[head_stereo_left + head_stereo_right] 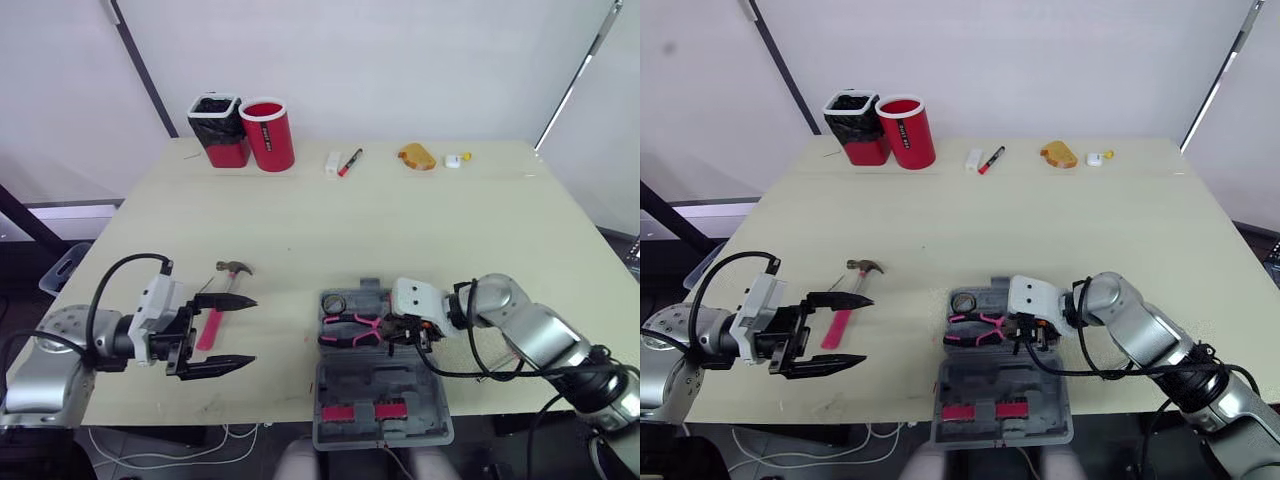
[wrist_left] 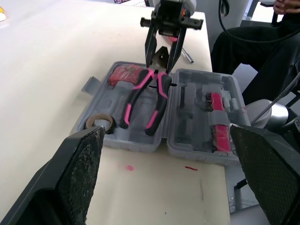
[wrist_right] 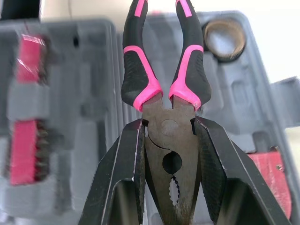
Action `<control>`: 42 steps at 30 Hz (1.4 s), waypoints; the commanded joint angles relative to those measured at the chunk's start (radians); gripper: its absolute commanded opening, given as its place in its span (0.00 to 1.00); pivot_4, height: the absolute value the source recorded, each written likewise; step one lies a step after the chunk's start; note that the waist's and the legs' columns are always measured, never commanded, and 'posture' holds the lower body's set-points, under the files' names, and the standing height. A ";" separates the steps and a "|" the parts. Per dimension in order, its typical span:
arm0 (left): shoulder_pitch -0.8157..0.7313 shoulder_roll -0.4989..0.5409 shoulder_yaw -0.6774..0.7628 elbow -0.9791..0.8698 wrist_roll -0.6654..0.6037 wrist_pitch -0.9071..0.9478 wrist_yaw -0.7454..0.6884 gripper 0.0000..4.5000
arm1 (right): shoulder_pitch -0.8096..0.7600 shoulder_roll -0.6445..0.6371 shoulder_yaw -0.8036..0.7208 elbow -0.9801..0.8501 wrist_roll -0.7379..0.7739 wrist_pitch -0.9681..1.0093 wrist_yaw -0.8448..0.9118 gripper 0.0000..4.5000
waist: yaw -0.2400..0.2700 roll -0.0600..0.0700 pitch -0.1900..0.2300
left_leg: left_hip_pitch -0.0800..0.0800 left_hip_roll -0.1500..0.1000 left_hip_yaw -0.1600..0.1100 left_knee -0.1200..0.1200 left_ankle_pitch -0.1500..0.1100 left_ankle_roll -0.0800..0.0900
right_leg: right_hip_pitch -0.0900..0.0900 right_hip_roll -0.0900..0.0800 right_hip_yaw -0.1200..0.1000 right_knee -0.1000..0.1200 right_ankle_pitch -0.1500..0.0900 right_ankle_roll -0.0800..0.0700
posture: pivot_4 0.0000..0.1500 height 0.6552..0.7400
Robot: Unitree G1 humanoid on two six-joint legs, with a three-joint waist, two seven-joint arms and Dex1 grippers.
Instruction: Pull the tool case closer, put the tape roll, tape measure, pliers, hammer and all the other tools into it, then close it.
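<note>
The pliers (image 1: 352, 328), gripped at the head by the right gripper (image 3: 169, 129), are laid in the case (image 1: 380, 385). They should be pressed flat into their recess before release. The left gripper (image 1: 254, 331) is held open beside the hammer (image 1: 211, 322).

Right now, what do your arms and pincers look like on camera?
Both arms are silver-grey rounded metal links: left arm, right arm. Each wrist carries a white housing with looping black cables. The left pincer and right pincer each have two black tapered, rough-textured fingers.
</note>
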 commanded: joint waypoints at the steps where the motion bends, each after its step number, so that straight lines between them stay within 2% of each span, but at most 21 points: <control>1: -0.006 0.015 0.029 0.002 -0.008 -0.018 -0.025 1.00 | -0.044 0.007 0.015 0.010 -0.044 -0.021 0.015 0.21 | -0.002 0.000 0.000 | 0.000 0.000 0.000 0.000 0.000 0.000 | 0.000 0.000 0.000 0.000 0.000 0.000 | 1.00 1.00; 11: -0.011 0.006 0.021 0.019 -0.002 -0.029 -0.017 1.00 | -0.067 0.024 0.063 0.078 -0.127 -0.120 0.081 0.21 | -0.003 0.000 0.000 | 0.000 0.000 0.000 0.000 0.000 0.000 | -0.001 0.001 0.000 0.001 0.000 0.001 | 1.00 1.00; 20: -0.028 -0.004 0.005 0.023 0.004 -0.032 -0.006 1.00 | -0.086 0.104 0.069 0.149 -0.180 -0.155 0.073 0.21 | -0.004 0.000 0.000 | 0.000 0.001 -0.001 0.000 0.000 0.000 | -0.001 0.001 0.000 0.002 0.001 0.001 | 1.00 1.00; 29: -0.032 -0.009 0.000 0.016 0.008 -0.027 0.002 1.00 | -0.064 0.111 0.052 0.157 -0.202 -0.183 0.075 0.21 | -0.006 0.000 0.000 | 0.001 0.001 -0.001 0.000 0.000 0.000 | -0.001 0.002 0.000 0.002 0.001 0.001 | 1.00 1.00; 30: -0.032 -0.010 0.000 0.016 0.008 -0.027 0.003 1.00 | -0.063 0.111 0.051 0.158 -0.203 -0.188 0.075 0.45 | -0.006 0.000 0.000 | 0.001 0.001 -0.001 0.000 0.000 0.000 | -0.001 0.002 0.000 0.002 0.001 0.001 | 1.00 1.00; 35: -0.028 -0.015 -0.002 0.013 0.009 -0.027 0.005 1.00 | -0.055 0.111 0.032 0.158 -0.199 -0.195 0.070 0.96 | -0.004 0.000 0.000 | 0.001 0.001 0.000 0.000 0.000 0.000 | -0.001 0.002 0.000 0.002 0.001 0.001 | 1.00 1.00; 36: -0.028 -0.015 -0.002 0.013 0.009 -0.027 0.005 1.00 | -0.053 0.112 0.028 0.157 -0.194 -0.192 0.070 0.99 | -0.004 0.000 0.000 | 0.001 0.001 0.000 0.000 0.000 0.000 | -0.001 0.002 0.000 0.002 0.001 0.001 | 1.00 1.00; 42: -0.025 -0.019 0.000 0.015 0.008 -0.026 0.006 1.00 | -0.009 0.189 -0.056 0.174 -0.085 -0.208 0.044 0.99 | -0.005 0.000 0.000 | 0.001 0.001 -0.001 0.000 0.000 0.000 | -0.001 0.002 0.000 0.002 0.001 0.001 | 1.00 1.00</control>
